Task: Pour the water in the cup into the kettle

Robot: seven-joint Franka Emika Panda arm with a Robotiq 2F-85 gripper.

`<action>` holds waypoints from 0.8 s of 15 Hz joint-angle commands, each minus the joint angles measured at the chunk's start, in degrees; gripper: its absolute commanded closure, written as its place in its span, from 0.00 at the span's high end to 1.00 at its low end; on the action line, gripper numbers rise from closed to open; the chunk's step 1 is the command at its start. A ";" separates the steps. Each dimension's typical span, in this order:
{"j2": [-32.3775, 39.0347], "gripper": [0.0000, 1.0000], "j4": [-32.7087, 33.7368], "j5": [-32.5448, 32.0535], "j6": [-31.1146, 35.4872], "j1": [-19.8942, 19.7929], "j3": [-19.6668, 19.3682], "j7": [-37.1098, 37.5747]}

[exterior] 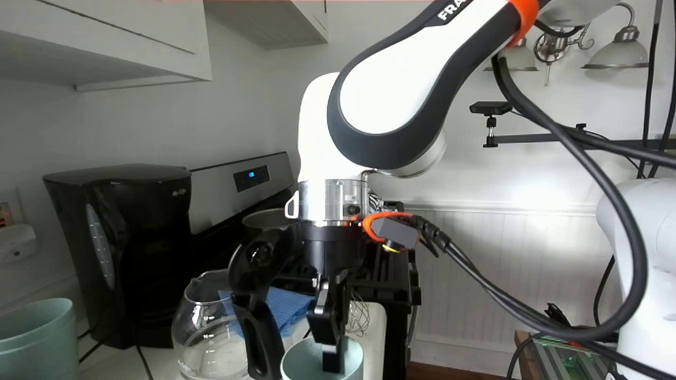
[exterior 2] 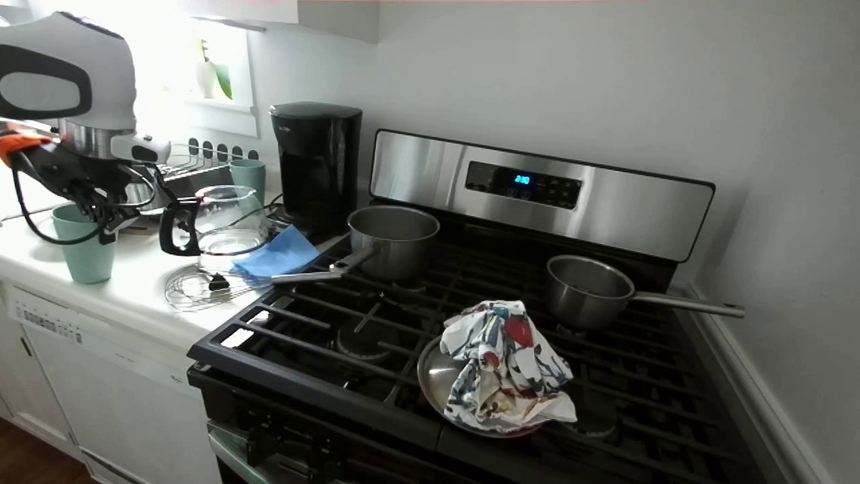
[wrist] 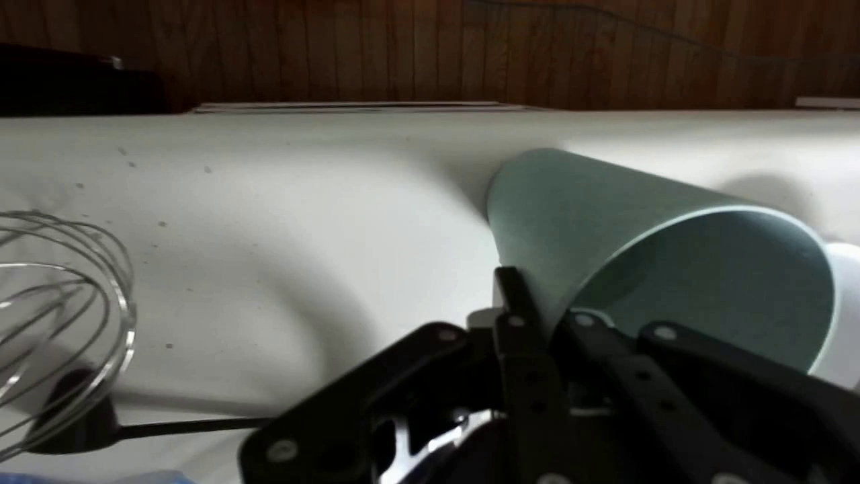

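The pale teal-green cup (exterior: 351, 364) is being lifted just above the white counter near its front edge; it also shows in an exterior view (exterior 2: 89, 252) and in the wrist view (wrist: 571, 202). My gripper (wrist: 549, 312) points down at its rim, one finger inside the cup and one outside, with the cup wall pinched between them. The gripper also shows in both exterior views (exterior: 331, 354) (exterior 2: 111, 228). Water inside the cup cannot be made out. No dark rounded kettle shows; it is hidden or out of view. A clear glass carafe (exterior: 211, 338) with a black handle (exterior 2: 178, 225) stands close beside the cup.
A second teal container (exterior: 39, 343) stands farther back beside the black coffee maker (exterior 2: 316, 161). A whisk (wrist: 67, 323) and a blue cloth (exterior 2: 285, 252) lie by the carafe. The stove (exterior 2: 369, 309) holds two saucepans (exterior 2: 393, 235) (exterior 2: 584, 292) and a cloth-covered pan (exterior 2: 440, 376).
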 commanded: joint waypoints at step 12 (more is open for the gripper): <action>-17.50 0.01 -1.61 -20.63 -16.52 -8.09 -1.26 3.02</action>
